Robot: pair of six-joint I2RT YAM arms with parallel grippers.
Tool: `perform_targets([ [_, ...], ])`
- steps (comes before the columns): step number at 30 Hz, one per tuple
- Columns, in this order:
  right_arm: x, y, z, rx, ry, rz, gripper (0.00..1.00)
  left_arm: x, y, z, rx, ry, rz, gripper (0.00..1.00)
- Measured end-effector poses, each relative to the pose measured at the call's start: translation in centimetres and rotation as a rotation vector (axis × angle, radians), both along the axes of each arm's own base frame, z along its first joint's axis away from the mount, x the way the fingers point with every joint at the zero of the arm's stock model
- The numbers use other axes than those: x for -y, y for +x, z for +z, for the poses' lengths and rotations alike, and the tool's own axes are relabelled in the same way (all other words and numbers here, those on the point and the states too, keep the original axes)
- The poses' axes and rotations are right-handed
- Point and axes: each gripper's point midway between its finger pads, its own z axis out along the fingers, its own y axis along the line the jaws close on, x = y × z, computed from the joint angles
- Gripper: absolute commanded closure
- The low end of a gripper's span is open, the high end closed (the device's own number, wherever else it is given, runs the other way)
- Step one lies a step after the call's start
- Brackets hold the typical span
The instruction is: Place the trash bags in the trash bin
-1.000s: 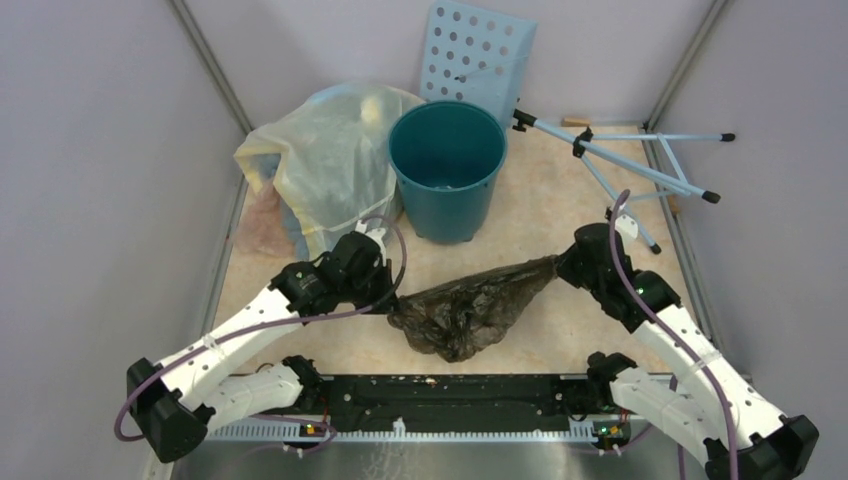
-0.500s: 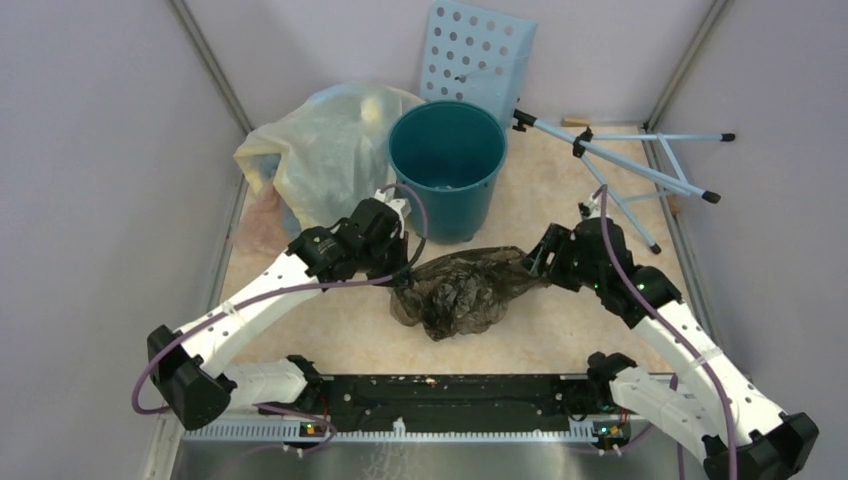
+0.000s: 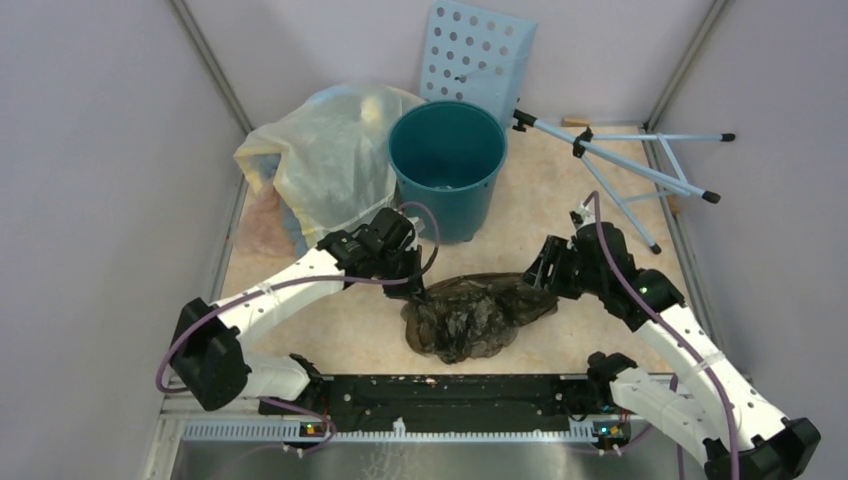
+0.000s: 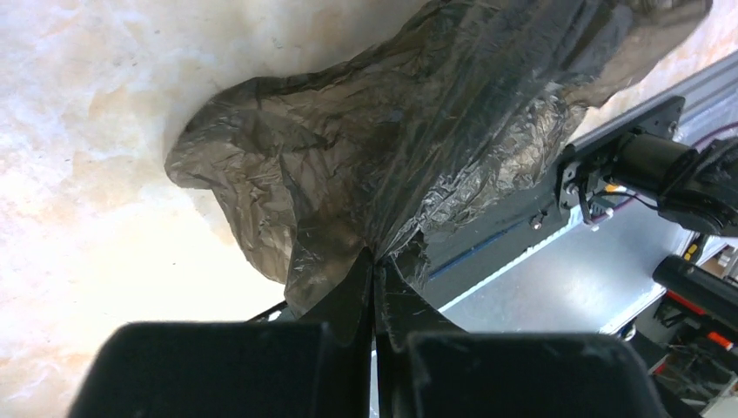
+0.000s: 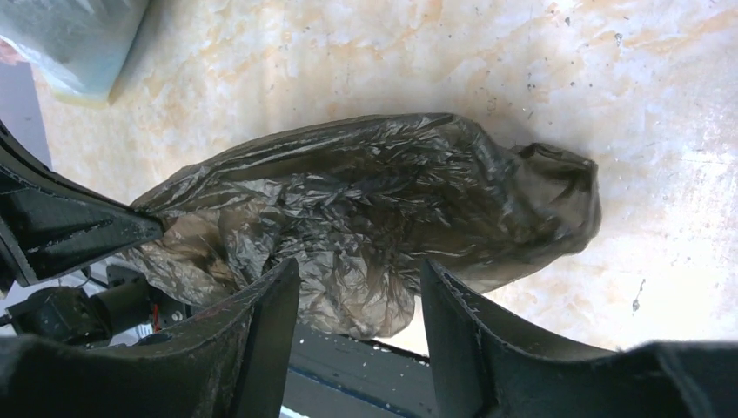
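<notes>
The dark crinkly trash bag [image 3: 470,315] lies bunched on the pale floor between the two arms, in front of the teal trash bin [image 3: 445,205]. My left gripper [image 3: 415,290] is shut on the bag's left edge; in the left wrist view the plastic [image 4: 392,148] fans out from the pinched fingertips [image 4: 376,259]. My right gripper [image 3: 540,275] hovers at the bag's right end, open. In the right wrist view its fingers [image 5: 358,272] stand apart with nothing pinched, and the bag [image 5: 365,200] lies just beyond them. The bin stands upright and open.
A large pale yellowish stuffed bag [image 3: 320,165] leans against the bin's left side. A light blue perforated panel [image 3: 475,55] stands behind the bin. A folded stand with light blue legs [image 3: 640,165] lies at the right. A black rail [image 3: 450,390] runs along the near edge.
My right gripper has opened and let go of the bag's right corner. The left arm has moved right, still holding the bag. The stretched bag has slumped into a heap.
</notes>
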Motion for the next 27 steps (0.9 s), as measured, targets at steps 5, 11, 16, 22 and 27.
perform_targets([
  [5, 0.7, 0.0, -1.0, -0.018, -0.035, -0.029, 0.51, -1.5, 0.5, -2.0, -0.060, 0.027, 0.059, 1.00],
  [11, 0.1, 0.3, -0.7, 0.020, -0.043, 0.044, 0.55, -2.8, 0.6, -4.5, -0.142, 0.066, 0.096, 1.00],
  [16, -1.8, 0.2, -2.2, -0.019, -0.030, 0.186, 0.56, -3.0, 0.8, -6.2, -0.226, 0.066, 0.097, 1.00],
  [22, -3.8, -1.0, -4.1, -0.048, -0.049, 0.332, 0.51, -2.6, 1.6, -6.7, -0.262, 0.054, 0.087, 1.00],
  [27, -7.1, -2.4, -5.4, -0.010, -0.156, 0.514, 0.51, -1.7, 2.6, -6.5, -0.259, 0.023, 0.058, 1.00],
])
